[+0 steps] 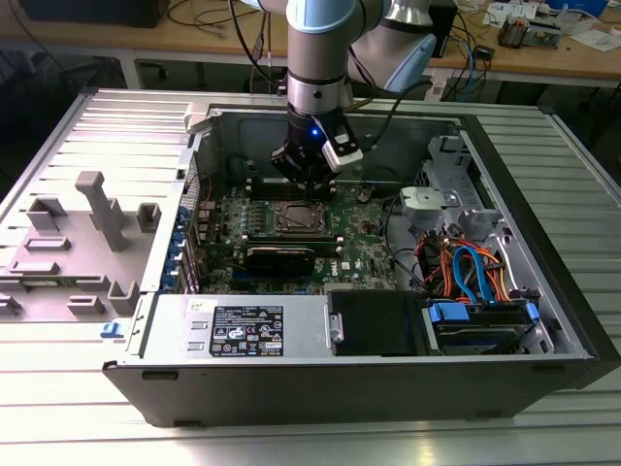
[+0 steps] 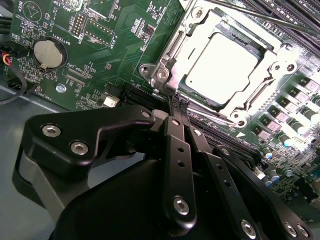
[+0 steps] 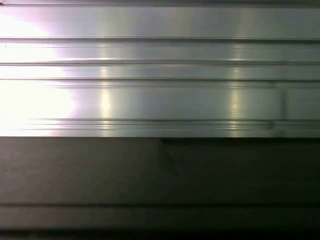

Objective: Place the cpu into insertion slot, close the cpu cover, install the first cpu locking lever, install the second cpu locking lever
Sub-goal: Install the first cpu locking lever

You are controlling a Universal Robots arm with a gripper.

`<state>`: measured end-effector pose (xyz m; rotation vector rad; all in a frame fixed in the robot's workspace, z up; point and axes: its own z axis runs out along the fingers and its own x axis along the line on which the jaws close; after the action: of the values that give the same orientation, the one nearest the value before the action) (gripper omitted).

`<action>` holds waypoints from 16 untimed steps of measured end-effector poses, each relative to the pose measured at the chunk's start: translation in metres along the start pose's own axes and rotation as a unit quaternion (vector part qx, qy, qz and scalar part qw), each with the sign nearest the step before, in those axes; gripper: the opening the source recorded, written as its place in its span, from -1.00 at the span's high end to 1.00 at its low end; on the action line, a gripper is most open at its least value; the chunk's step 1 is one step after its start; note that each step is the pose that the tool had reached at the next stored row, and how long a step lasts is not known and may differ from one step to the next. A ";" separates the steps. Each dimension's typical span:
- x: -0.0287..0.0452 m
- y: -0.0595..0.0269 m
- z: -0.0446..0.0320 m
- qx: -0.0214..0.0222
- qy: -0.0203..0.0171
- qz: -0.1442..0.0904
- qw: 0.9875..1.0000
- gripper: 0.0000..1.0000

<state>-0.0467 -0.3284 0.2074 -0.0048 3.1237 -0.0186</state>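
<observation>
Where we find the gripper: over the open computer case (image 1: 291,388) in the exterior view, the gripper (image 1: 309,186) hangs just above the insertion slot.
Claw state: its two black fingers (image 2: 172,145) are drawn together at the tips in the second wrist view, and we see nothing clamped between them.
Gripper tip: the gripper (image 2: 177,101) ends just beside the corner of the insertion slot (image 2: 161,74); we cannot tell whether it touches.
Cpu: the cpu (image 2: 225,57) lies flat inside the slot, its silver top glaring bright.
Cpu cover: the cpu cover (image 2: 265,85) lies down around the chip, which shows through its window.
Lever: a thin wire lever (image 2: 260,17) runs past the far side of the socket; we cannot tell whether it is latched.
Board: the green motherboard (image 2: 125,45) surrounds the socket, with a coin cell battery (image 2: 47,51) well apart from it.
Memory slots: long black memory slots (image 2: 230,145) run beside the socket, near the fingers.
Exterior view's left: a grey plastic fixture (image 1: 102,209) sits on the ribbed metal table (image 1: 78,408).
Exterior view's right: orange and blue cables (image 1: 466,267) lie inside the case.
First wrist view: we see a ribbed aluminium surface (image 3: 160,75) above a dark band (image 3: 160,170).
</observation>
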 end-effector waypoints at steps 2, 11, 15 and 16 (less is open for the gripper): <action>0.0000 0.0000 0.0000 0.000 0.000 0.000 1.000 0.79; 0.0000 0.0000 0.0015 0.003 0.000 0.000 1.000 0.79; 0.0000 0.0000 0.0024 0.005 0.000 0.000 1.000 0.79; 0.0000 0.0000 0.0027 0.006 0.000 0.000 1.000 0.79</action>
<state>-0.0467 -0.3284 0.2047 -0.0049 3.1236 -0.0360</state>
